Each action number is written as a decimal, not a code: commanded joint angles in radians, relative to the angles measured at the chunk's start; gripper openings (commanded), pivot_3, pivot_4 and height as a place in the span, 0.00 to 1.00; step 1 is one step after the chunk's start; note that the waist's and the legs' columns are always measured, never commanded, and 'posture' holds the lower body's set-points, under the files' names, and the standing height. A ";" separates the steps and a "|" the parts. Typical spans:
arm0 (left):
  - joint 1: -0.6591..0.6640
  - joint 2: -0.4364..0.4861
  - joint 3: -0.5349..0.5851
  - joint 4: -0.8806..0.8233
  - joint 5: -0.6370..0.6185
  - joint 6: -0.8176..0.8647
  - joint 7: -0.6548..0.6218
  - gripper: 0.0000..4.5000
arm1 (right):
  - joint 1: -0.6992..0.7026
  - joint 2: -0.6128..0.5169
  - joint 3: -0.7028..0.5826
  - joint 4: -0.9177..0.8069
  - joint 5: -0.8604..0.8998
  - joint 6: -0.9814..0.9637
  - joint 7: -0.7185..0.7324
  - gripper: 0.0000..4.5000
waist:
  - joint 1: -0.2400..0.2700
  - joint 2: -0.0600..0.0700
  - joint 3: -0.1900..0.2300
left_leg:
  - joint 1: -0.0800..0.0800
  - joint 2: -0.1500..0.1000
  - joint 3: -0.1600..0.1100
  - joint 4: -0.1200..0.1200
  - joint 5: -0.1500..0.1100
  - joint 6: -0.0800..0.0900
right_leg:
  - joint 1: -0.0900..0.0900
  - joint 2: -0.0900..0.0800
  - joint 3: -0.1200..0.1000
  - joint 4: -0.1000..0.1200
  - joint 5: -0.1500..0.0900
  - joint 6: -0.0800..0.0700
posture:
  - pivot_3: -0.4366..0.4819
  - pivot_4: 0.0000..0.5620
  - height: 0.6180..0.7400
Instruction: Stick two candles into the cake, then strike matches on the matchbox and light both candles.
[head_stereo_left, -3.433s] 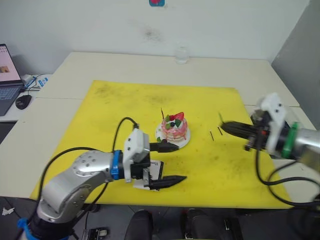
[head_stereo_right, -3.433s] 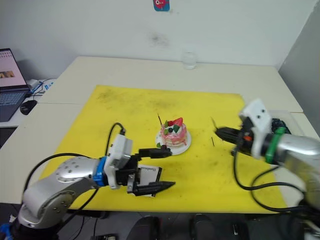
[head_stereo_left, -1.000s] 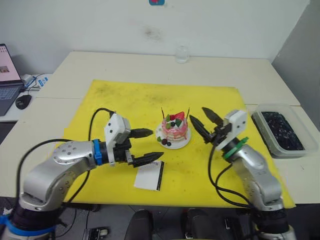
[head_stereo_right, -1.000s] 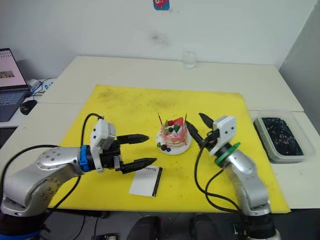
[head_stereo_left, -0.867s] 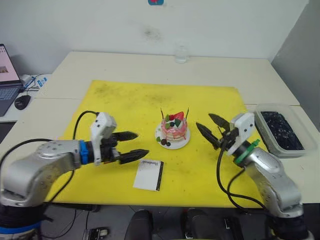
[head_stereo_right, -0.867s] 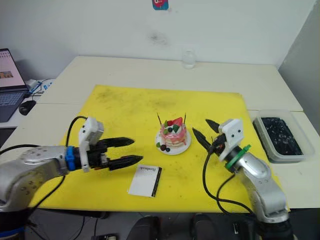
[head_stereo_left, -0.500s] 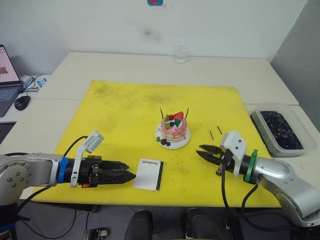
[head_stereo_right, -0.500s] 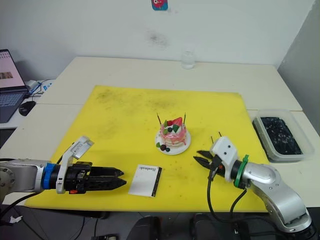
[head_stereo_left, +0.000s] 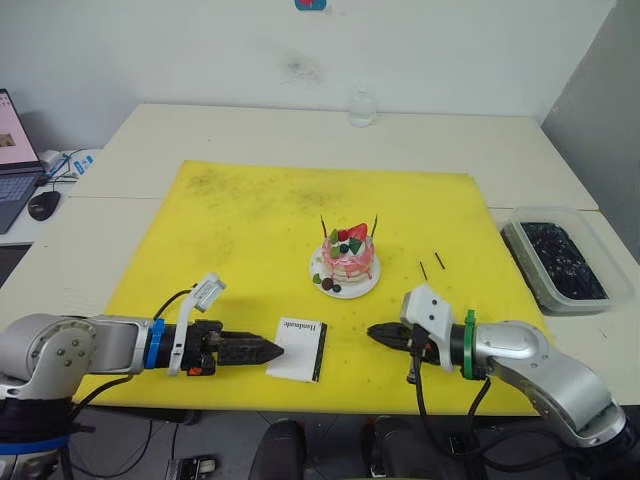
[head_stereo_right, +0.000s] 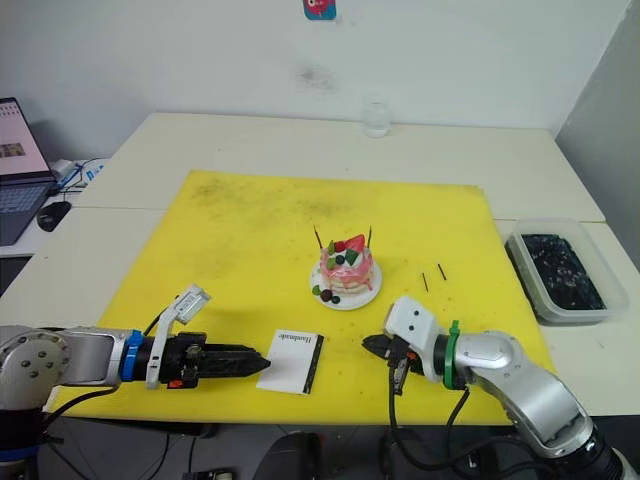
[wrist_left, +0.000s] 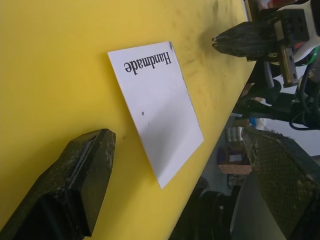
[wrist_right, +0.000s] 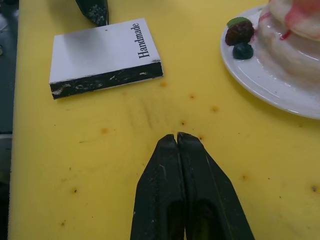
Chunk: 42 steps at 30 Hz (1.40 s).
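Plainly "Handmade" on matchbox (wrist_right: 102, 56); left gripper (wrist_left: 165, 165) jaws apart, right gripper (wrist_right: 178, 138) jaws closed, empty.

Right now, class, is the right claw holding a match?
No: the right claw has its two black fingers pressed together with nothing between them, hovering over the yellow mat.

Pale table (head_stereo_left: 250, 130) under a yellow mat (head_stereo_left: 250, 230), with glass (head_stereo_left: 362, 108), lidless container (head_stereo_left: 558, 262), laptop (head_stereo_left: 15, 160), mouse (head_stereo_left: 46, 204).

Yellow mat (head_stereo_left: 260, 215) on pale table (head_stereo_left: 250, 130); far-edge glass (head_stereo_left: 362, 108), perhaps empty; laptop (head_stereo_left: 15, 150); dark-filled tub (head_stereo_left: 557, 262).
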 joint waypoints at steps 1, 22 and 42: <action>-0.013 -0.031 0.008 -0.016 -0.037 0.039 0.013 1.00 | -0.030 0.009 0.032 0.001 -0.016 0.005 0.018 0.01 | 0.000 0.000 0.000 | 0.000 0.000 0.000 0.000 0.000 0.000 | 0.000 0.000 0.000 0.000 0.000 0.000 | 0.48 0.27 1.00; -0.011 -0.202 -0.015 -0.066 -0.029 0.089 0.151 1.00 | -0.229 0.120 0.202 0.117 -0.053 0.065 0.127 0.01 | 0.003 -0.001 -0.001 | 0.000 -0.001 0.000 0.001 0.000 0.000 | 0.001 -0.001 0.000 0.000 0.001 0.001 | 0.48 0.27 1.00; -0.035 -0.276 0.004 -0.065 -0.014 0.081 0.209 0.21 | -0.226 0.126 0.110 0.106 -0.016 0.084 0.126 0.00 | 0.019 -0.001 -0.001 | 0.000 -0.001 0.000 0.002 0.000 0.000 | 0.001 -0.001 0.000 0.000 0.001 0.002 | 0.48 0.27 1.00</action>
